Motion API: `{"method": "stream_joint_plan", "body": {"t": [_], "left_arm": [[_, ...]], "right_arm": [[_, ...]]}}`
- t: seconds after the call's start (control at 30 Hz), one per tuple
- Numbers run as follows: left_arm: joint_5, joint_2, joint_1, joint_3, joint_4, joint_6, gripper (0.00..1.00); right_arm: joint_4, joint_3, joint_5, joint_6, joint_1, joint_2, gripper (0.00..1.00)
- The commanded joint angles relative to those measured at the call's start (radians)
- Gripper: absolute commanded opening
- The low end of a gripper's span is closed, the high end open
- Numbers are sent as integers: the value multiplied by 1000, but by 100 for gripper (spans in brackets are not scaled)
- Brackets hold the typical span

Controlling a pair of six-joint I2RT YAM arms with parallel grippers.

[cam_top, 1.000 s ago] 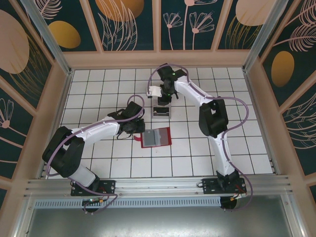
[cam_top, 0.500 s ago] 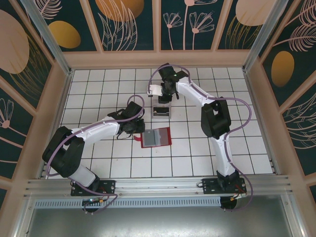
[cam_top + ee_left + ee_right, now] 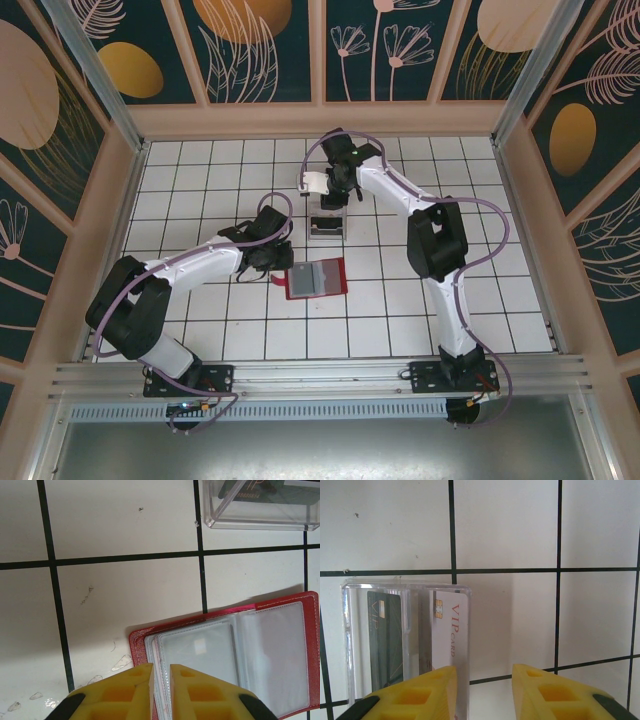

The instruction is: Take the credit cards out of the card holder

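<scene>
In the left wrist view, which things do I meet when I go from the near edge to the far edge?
left gripper → red card holder → clear tray

Through my right wrist camera I read "VIP CARD" in reddish letters, running lengthwise down the pale white rectangular card (image 3: 447, 640) inside the clear plastic tray (image 3: 351, 645). From my left wrist, the dark green card (image 3: 250, 491) in that tray shows a gold mark like a "P" above tiny lettering I cannot read.
</scene>
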Motion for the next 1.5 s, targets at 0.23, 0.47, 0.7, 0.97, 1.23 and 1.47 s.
{"method": "stream_joint_plan", "body": {"t": [0.23, 0.47, 0.7, 0.97, 1.23, 1.47], "left_arm": [[-13, -23, 1, 3, -24, -3, 18], [-16, -31, 0, -4, -22, -5, 18], [-23, -38, -1, -5, -22, -6, 18], [-76, -62, 5, -14, -21, -13, 19], [-37, -55, 52, -22, 14, 4, 19], [25, -66, 137, -35, 38, 37, 19]], "right_arm": [[-47, -2, -35, 15, -5, 37, 35], [-54, 8, -37, 16, -7, 37, 35], [-74, 56, -55, 35, -6, 24, 35], [120, -77, -37, 323, -7, -132, 38], [303, -301, -111, 921, -3, -309, 35], [358, -512, -228, 1438, 6, -435, 26]]}}
